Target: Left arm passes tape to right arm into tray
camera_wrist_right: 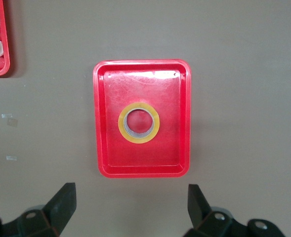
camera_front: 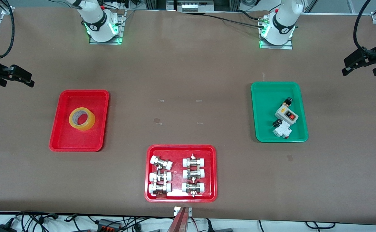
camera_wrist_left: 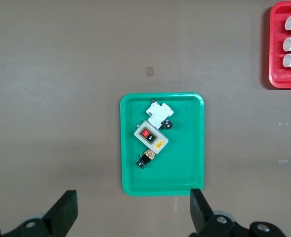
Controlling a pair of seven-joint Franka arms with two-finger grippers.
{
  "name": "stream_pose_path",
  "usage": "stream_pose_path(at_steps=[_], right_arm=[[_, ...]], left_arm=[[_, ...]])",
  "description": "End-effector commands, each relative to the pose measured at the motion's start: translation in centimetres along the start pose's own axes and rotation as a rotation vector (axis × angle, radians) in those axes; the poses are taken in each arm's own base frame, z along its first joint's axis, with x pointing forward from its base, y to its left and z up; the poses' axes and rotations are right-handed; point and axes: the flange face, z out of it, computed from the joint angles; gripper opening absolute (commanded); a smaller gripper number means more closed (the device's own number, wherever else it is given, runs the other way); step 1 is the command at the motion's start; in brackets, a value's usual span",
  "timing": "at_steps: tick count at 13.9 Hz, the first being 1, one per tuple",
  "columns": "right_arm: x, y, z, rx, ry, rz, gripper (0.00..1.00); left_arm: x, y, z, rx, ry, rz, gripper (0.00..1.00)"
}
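Note:
The yellow tape [camera_front: 85, 126] lies flat in the red tray [camera_front: 78, 147] toward the right arm's end of the table. In the right wrist view the tape [camera_wrist_right: 139, 139] rests near the middle of the tray [camera_wrist_right: 180, 148]. My right gripper [camera_front: 25, 79] hangs open and empty over bare table beside that tray, at the table's end. Its fingers [camera_wrist_right: 130, 205] stand wide apart, with only tabletop between them. My left gripper [camera_front: 347, 67] hangs open and empty over the table's other end. Its fingers [camera_wrist_left: 134, 210] stand wide apart beside the green tray's rim.
A green tray [camera_front: 265, 96] toward the left arm's end holds a grey switch box [camera_front: 286, 115] and small electrical parts. A second red tray [camera_front: 181, 149] with several white-capped metal fittings sits nearest the front camera, mid-table. Brown tabletop lies between the trays.

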Motion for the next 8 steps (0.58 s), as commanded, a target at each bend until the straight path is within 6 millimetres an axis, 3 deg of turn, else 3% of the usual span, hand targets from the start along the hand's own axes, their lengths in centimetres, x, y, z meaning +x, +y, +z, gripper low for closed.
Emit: stream_pose_path(at_steps=[1, 8], right_arm=[[-1.12, 0.09, -0.36, 0.010, 0.003, -0.016, 1.00], [-1.92, -0.10, -0.25, 0.011, -0.001, -0.019, 1.00]], left_arm=[[0.05, 0.13, -0.28, 0.004, 0.004, 0.009, 1.00], [0.05, 0.03, -0.28, 0.005, 0.004, 0.007, 1.00]])
